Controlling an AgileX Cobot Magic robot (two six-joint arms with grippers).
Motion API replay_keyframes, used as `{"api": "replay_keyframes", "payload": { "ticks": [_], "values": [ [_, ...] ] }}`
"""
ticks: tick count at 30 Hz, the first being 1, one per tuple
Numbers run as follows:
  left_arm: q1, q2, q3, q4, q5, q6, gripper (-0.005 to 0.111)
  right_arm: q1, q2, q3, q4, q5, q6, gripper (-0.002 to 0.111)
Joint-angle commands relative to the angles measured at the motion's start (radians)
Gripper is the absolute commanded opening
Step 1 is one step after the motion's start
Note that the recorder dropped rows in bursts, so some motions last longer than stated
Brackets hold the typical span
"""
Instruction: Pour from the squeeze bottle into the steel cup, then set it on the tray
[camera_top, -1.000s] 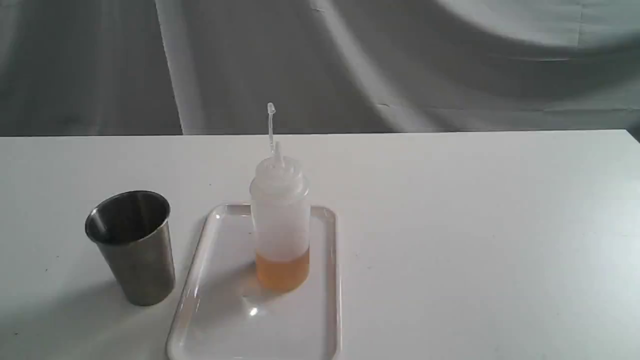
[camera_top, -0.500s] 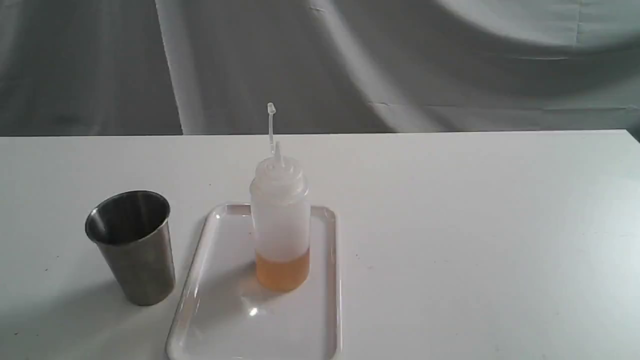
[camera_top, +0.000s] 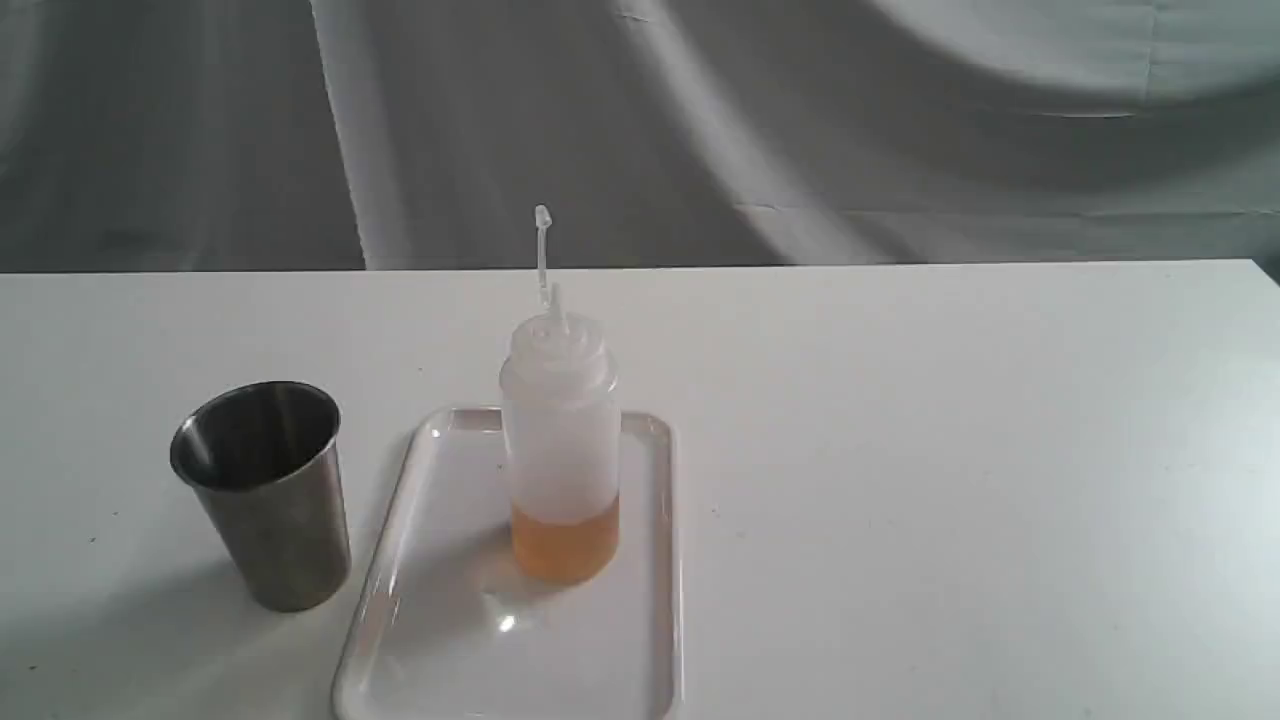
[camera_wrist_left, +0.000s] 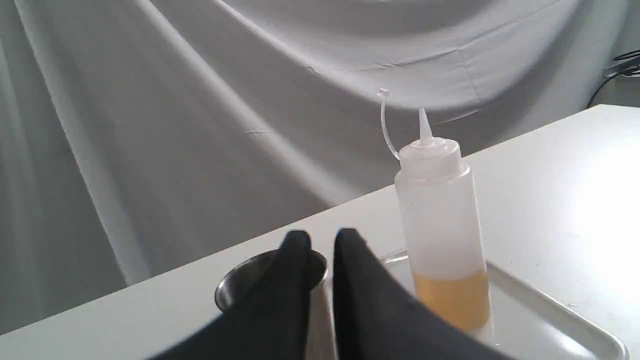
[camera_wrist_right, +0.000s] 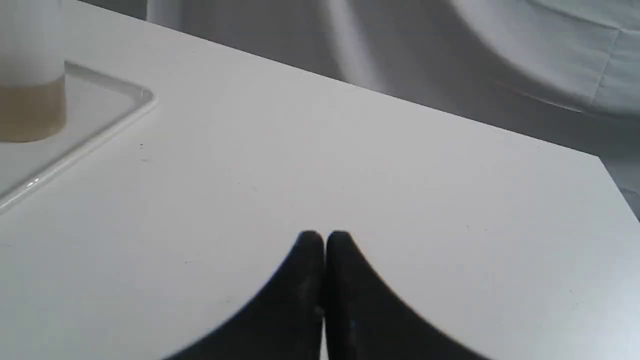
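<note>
The squeeze bottle (camera_top: 560, 440) stands upright on the white tray (camera_top: 440, 660), amber liquid in its lower part, its cap strap sticking up. Left of the tray stands the steel cup (camera_top: 265, 495), upright on the table. Neither gripper appears in the exterior view. In the left wrist view my left gripper (camera_wrist_left: 322, 240) is open with nothing in it, its black fingers in front of the cup (camera_wrist_left: 240, 287), with the bottle (camera_wrist_left: 440, 220) and tray (camera_wrist_left: 560, 320) beyond. In the right wrist view my right gripper (camera_wrist_right: 325, 239) is shut and empty over bare table, away from the tray (camera_wrist_right: 100, 120) and bottle (camera_wrist_right: 30, 100).
The white table (camera_top: 950, 450) stretches wide to the right of the tray. A grey draped cloth (camera_top: 700, 130) hangs behind the table's far edge. A dark cable (camera_wrist_left: 617, 70) shows at the far side in the left wrist view.
</note>
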Motion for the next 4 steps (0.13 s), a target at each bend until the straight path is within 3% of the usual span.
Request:
{"api": "replay_keyframes", "payload": {
  "ticks": [1,4],
  "values": [
    [0.002,0.003,0.004,-0.002,-0.006,-0.003,0.008,-0.009,-0.006,0.003,0.008,-0.011,0.002,0.0],
    [0.002,0.003,0.004,-0.002,-0.006,-0.003,0.008,-0.009,-0.006,0.003,0.008,-0.011,0.002,0.0]
  ]
}}
